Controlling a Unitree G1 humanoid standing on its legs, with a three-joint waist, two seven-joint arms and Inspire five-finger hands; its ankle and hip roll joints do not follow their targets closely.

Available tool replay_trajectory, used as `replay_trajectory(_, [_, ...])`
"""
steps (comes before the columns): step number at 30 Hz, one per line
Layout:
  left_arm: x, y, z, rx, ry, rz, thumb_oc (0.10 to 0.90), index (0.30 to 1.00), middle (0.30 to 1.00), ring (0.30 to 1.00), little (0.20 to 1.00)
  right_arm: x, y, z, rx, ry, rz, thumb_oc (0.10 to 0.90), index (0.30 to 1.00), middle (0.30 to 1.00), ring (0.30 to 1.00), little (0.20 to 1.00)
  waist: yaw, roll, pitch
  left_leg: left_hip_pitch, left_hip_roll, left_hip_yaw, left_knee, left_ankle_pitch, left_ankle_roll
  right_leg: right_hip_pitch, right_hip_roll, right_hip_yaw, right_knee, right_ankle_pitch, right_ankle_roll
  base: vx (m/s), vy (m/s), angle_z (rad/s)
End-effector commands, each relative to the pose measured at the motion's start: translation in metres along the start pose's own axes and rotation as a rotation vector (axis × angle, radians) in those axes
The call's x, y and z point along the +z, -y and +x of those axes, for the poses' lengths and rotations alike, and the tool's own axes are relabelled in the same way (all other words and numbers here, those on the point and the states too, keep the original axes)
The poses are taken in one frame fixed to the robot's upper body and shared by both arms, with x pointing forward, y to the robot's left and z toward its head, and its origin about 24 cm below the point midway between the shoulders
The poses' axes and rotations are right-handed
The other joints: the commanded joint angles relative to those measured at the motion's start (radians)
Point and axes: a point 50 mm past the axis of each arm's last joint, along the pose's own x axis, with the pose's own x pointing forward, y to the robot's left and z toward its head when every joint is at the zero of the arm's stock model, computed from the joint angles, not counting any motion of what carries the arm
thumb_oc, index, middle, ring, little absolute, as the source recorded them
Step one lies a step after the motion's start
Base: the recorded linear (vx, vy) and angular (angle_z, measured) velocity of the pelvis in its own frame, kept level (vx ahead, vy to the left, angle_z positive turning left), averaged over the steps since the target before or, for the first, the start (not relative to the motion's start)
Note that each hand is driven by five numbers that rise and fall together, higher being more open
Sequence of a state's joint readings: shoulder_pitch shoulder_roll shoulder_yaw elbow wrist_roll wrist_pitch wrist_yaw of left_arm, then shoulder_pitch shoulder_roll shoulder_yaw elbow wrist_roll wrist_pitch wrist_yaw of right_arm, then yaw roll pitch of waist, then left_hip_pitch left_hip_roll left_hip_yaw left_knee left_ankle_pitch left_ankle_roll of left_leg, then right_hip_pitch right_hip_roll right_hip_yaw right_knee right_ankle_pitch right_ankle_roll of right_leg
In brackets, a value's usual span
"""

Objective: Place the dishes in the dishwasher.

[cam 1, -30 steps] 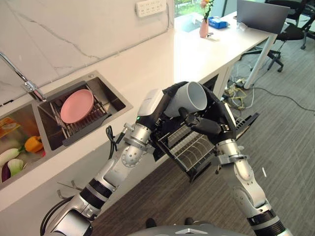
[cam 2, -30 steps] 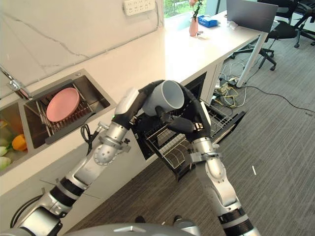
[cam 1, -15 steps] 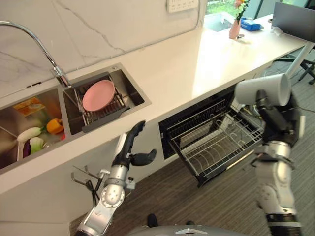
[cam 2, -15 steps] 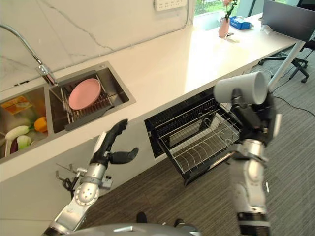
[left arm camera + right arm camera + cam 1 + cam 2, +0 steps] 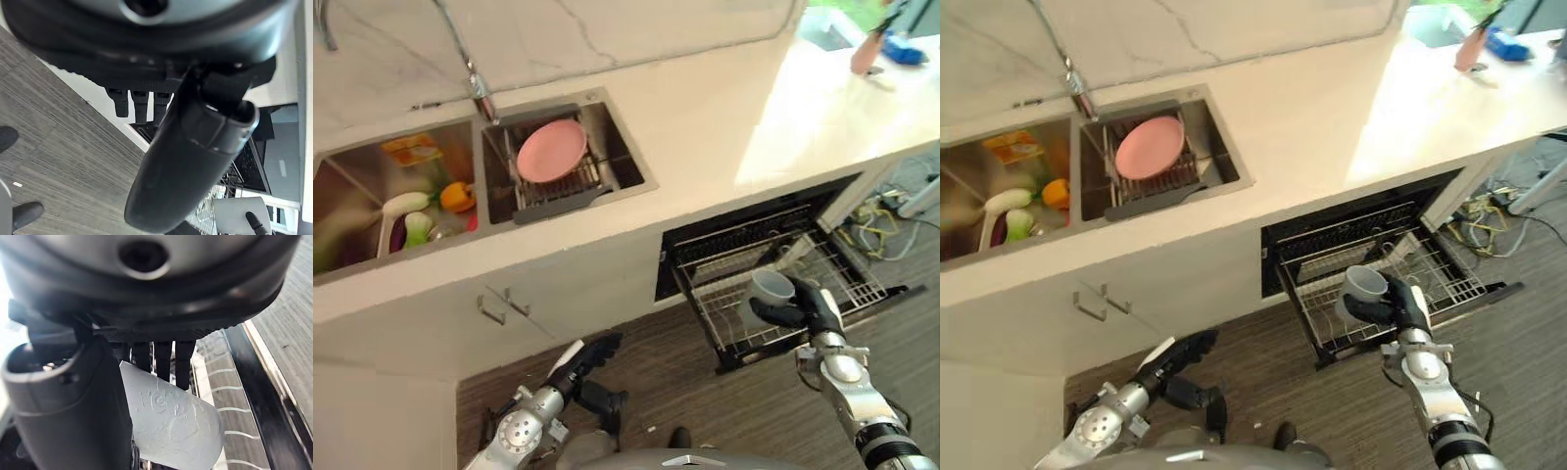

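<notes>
The right hand [image 5: 806, 305] was clamped around the cup [image 5: 766, 293], holding it low over the rack's [image 5: 862, 284] front edge (apparently for seating). The left hand [image 5: 583, 360] hung with fingers straight.

Two silver-grey arms of rounded metal segments with black bands at the joints, each ending in a dark, glossy left hand [image 5: 584, 360] and right hand [image 5: 811, 305] of slim black fingers and a thick rounded thumb, with a round screw recess above the knuckles.
</notes>
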State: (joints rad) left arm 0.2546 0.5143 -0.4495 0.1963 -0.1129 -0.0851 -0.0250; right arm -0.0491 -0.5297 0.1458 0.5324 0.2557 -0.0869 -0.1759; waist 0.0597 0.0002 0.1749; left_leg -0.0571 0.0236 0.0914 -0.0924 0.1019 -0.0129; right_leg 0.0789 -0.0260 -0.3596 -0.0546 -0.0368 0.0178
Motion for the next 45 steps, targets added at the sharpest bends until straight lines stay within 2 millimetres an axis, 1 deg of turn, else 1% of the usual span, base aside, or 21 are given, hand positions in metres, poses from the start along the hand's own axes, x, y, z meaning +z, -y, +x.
replay_trajectory(1, [0.057,-0.029,0.020,0.089,0.246,0.071,0.800,0.900,0.900,0.900,0.900,0.091,0.006,0.030,-0.027,0.318,-0.117,0.400,0.300,0.300,0.300,0.300,0.009,-0.056,0.015,0.074,0.045,0.074,0.005,-0.048,-0.091,-0.028,-0.069,-0.004,-0.021,0.051,0.114,-0.13,-0.089,0.78])
replay_trajectory(5, [0.064,-0.032,0.020,0.089,0.269,0.116,0.800,0.900,0.900,0.900,0.900,0.091,0.010,0.048,-0.049,0.242,-0.210,0.400,0.300,0.300,0.300,0.300,0.055,-0.069,0.058,0.014,0.047,0.033,0.005,-0.022,-0.104,-0.062,-0.068,-0.051,-0.023,0.056,0.112,-0.07,-0.046,0.44])
replay_trajectory(11, [0.067,-0.032,0.025,0.095,0.273,0.123,0.800,0.900,0.900,0.900,0.900,0.098,0.017,0.065,-0.086,0.157,-0.290,0.402,0.302,0.302,0.302,0.302,0.082,-0.075,0.086,-0.029,0.049,-0.003,0.005,-0.004,-0.111,-0.085,-0.068,-0.081,-0.022,0.056,0.108,-0.04,-0.028,0.17])
replay_trajectory(12, [0.067,-0.032,0.026,0.095,0.274,0.123,0.800,0.900,0.900,0.900,0.900,0.101,0.019,0.068,-0.099,0.149,-0.299,0.590,0.585,0.585,0.585,0.585,0.084,-0.076,0.089,-0.032,0.048,-0.004,0.005,-0.002,-0.111,-0.087,-0.068,-0.081,-0.023,0.055,0.107,-0.02,0.017,0.24])
replay_trajectory(13, [0.068,-0.031,0.027,0.094,0.274,0.121,0.800,0.900,0.900,0.900,0.900,0.105,0.017,0.070,-0.098,0.156,-0.311,0.717,0.775,0.775,0.775,0.775,0.084,-0.075,0.091,-0.033,0.047,-0.005,0.005,-0.002,-0.111,-0.089,-0.068,-0.081,-0.022,0.055,0.106,-0.02,0.019,0.14])
replay_trajectory(14, [0.068,-0.031,0.027,0.098,0.272,0.118,0.800,0.900,0.900,0.900,0.900,0.110,0.016,0.071,-0.104,0.165,-0.307,0.800,0.900,0.900,0.900,0.900,0.081,-0.075,0.093,-0.033,0.049,-0.004,0.005,-0.002,-0.111,-0.090,-0.067,-0.080,-0.022,0.055,0.105,-0.02,0.020,0.07])
replay_trajectory(20, [0.062,-0.033,0.031,0.119,0.237,0.105,0.800,0.900,0.900,0.900,0.900,0.119,0.008,0.070,-0.074,0.208,-0.297,0.800,0.900,0.900,0.900,0.900,0.065,-0.074,0.089,-0.020,0.052,0.011,0.005,-0.008,-0.109,-0.088,-0.066,-0.063,-0.022,0.052,0.102,0.00,0.012,-0.03])
replay_trajectory(22, [0.045,-0.033,0.033,0.142,0.161,0.073,0.800,0.900,0.900,0.900,0.900,0.125,0.008,0.062,-0.057,0.271,-0.235,0.800,0.900,0.900,0.900,0.900,0.047,-0.073,0.078,0.002,0.056,0.024,0.005,-0.019,-0.110,-0.073,-0.068,-0.054,-0.020,0.044,0.101,0.05,0.044,-0.08])
replay_trajectory(24, [0.037,-0.031,0.036,0.150,0.123,0.048,0.800,0.900,0.900,0.900,0.900,0.115,0.006,0.052,-0.039,0.288,-0.058,0.800,0.900,0.900,0.900,0.900,0.028,-0.070,0.065,0.012,0.052,0.033,0.005,-0.021,-0.105,-0.068,-0.072,-0.049,-0.021,0.048,0.101,0.04,0.052,-0.18])
replay_trajectory(26, [0.019,-0.026,0.036,0.170,0.049,-0.065,0.800,0.900,0.900,0.900,0.900,0.104,0.003,0.038,-0.022,0.312,0.096,0.800,0.900,0.900,0.900,0.900,0.016,-0.067,0.051,0.033,0.051,0.044,0.005,-0.031,-0.104,-0.053,-0.072,-0.041,-0.019,0.039,0.101,0.04,0.028,-0.24])
replay_trajectory(27, [0.019,-0.026,0.036,0.170,0.049,-0.065,0.800,0.900,0.900,0.900,0.900,0.104,0.003,0.038,-0.022,0.312,0.096,0.800,0.900,0.900,0.900,0.900,0.016,-0.067,0.051,0.033,0.051,0.044,0.005,-0.031,-0.104,-0.053,-0.072,-0.041,-0.019,0.039,0.101,0.02,0.023,-0.14])
replay_trajectory(28, [0.006,-0.024,0.036,0.185,-0.011,-0.157,0.800,0.900,0.900,0.900,0.900,0.102,0.004,0.028,-0.012,0.336,0.145,0.800,0.900,0.900,0.900,0.900,0.005,-0.064,0.040,0.038,0.050,0.047,0.005,-0.029,-0.101,-0.048,-0.073,-0.041,-0.020,0.043,0.101,0.01,0.017,-0.16])
replay_trajectory(30, [-0.006,-0.022,0.037,0.206,-0.064,-0.194,0.800,0.900,0.900,0.900,0.900,0.093,0.007,0.014,-0.005,0.355,0.207,0.800,0.900,0.900,0.900,0.900,-0.009,-0.060,0.029,0.049,0.050,0.050,0.005,-0.033,-0.100,-0.039,-0.075,-0.041,-0.020,0.039,0.100,0.04,0.008,-0.15])
replay_trajectory(31, [-0.024,-0.020,0.035,0.245,-0.153,-0.199,0.800,0.900,0.900,0.900,0.900,0.088,0.005,0.000,0.025,0.387,0.286,0.800,0.900,0.900,0.900,0.900,-0.020,-0.057,0.017,0.064,0.049,0.056,0.005,-0.036,-0.099,-0.027,-0.076,-0.045,-0.020,0.036,0.100,0.05,-0.007,-0.05])
replay_trajectory(33, [-0.030,-0.018,0.034,0.255,-0.183,-0.206,0.800,0.900,0.900,0.900,0.900,0.083,0.004,-0.003,0.025,0.378,0.278,0.800,0.900,0.900,0.900,0.900,-0.021,-0.056,0.012,0.070,0.049,0.057,0.005,-0.037,-0.099,-0.024,-0.075,-0.044,-0.020,0.035,0.100,0.02,-0.005,-0.02])
replay_trajectory(35, [-0.053,-0.017,0.027,0.305,-0.293,-0.214,0.800,0.900,0.900,0.900,0.900,0.089,0.007,-0.013,0.038,0.426,0.254,0.800,0.900,0.900,0.900,0.900,-0.024,-0.050,0.004,0.077,0.049,0.064,0.005,-0.038,-0.102,-0.017,-0.077,-0.045,-0.020,0.033,0.101,0.01,0.000,-0.10])
replay_trajectory(39, [-0.072,-0.017,0.022,0.380,-0.391,-0.225,0.800,0.900,0.900,0.900,0.900,0.118,0.010,-0.029,0.049,0.594,0.305,0.800,0.900,0.900,0.900,0.900,-0.026,-0.037,0.009,0.087,0.045,0.072,0.014,-0.033,-0.105,-0.007,-0.084,-0.050,-0.019,0.028,0.101,0.00,-0.001,-0.07])
replay_trajectory(41, [-0.077,-0.019,0.019,0.425,-0.413,-0.238,0.800,0.900,0.900,0.900,0.900,0.145,0.014,-0.044,0.106,0.763,0.435,0.800,0.900,0.900,0.900,0.900,-0.029,-0.038,0.041,0.029,0.038,0.097,0.146,-0.063,-0.113,-0.005,-0.106,-0.058,-0.010,0.021,0.092,-0.09,-0.027,0.07])
replay_trajectory(43, [-0.077,-0.018,0.020,0.437,-0.411,-0.247,0.800,0.900,0.900,0.900,0.900,0.162,0.020,-0.055,0.106,0.885,0.510,0.800,0.900,0.900,0.900,0.900,-0.036,-0.038,0.053,-0.040,0.056,0.176,0.257,-0.062,-0.131,0.001,-0.120,-0.081,-0.014,0.013,0.085,-0.07,-0.027,0.61])
replay_trajectory(44, [-0.078,-0.016,0.020,0.441,-0.423,-0.241,0.800,0.900,0.900,0.900,0.900,0.172,0.022,-0.060,0.103,0.944,0.551,0.800,0.900,0.900,0.900,0.900,-0.045,-0.037,0.051,-0.059,0.092,0.266,0.284,-0.046,-0.139,0.012,-0.124,-0.100,-0.023,0.009,0.087,0.11,0.035,1.19])
replay_trajectory(45, [-0.083,-0.010,0.019,0.441,-0.457,-0.235,0.800,0.900,0.900,0.900,0.900,0.184,0.021,-0.069,0.122,1.028,0.618,0.800,0.900,0.900,0.900,0.900,-0.052,-0.027,0.038,-0.054,0.146,0.356,0.242,-0.046,-0.144,0.038,-0.126,-0.106,-0.029,-0.017,0.103,0.17,0.071,1.21])
